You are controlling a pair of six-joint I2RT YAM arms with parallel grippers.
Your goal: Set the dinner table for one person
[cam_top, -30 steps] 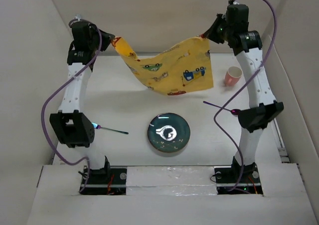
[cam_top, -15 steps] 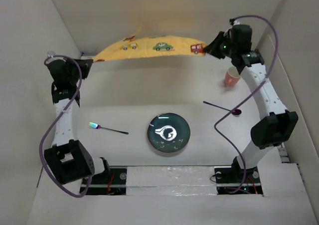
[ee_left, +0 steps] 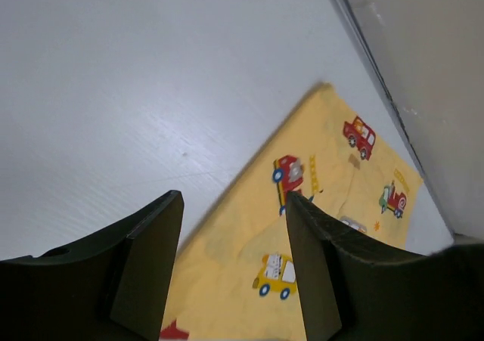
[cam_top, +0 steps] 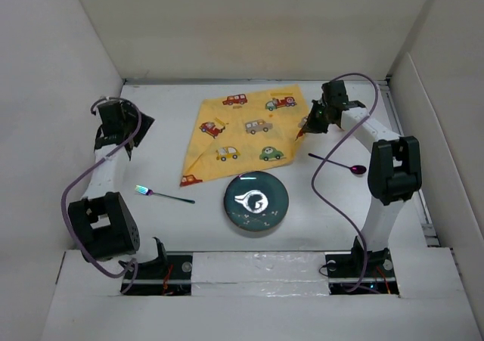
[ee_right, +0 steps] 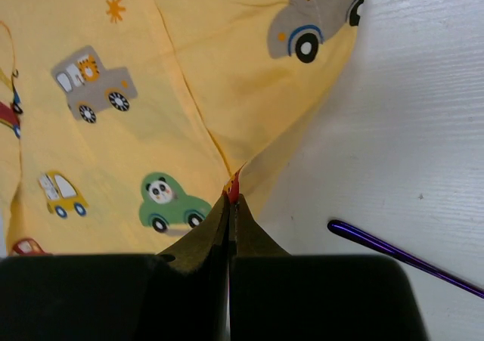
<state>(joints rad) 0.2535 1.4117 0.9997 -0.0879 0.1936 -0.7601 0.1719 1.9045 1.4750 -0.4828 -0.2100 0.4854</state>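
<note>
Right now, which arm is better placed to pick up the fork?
The left. The fork lies on its side of the table, and the left gripper is open and empty. The right gripper is shut on the cloth edge, beyond the plate.

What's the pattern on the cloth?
The cloth is yellow, printed with cartoon cars and trucks; the right wrist view shows it best.
</note>
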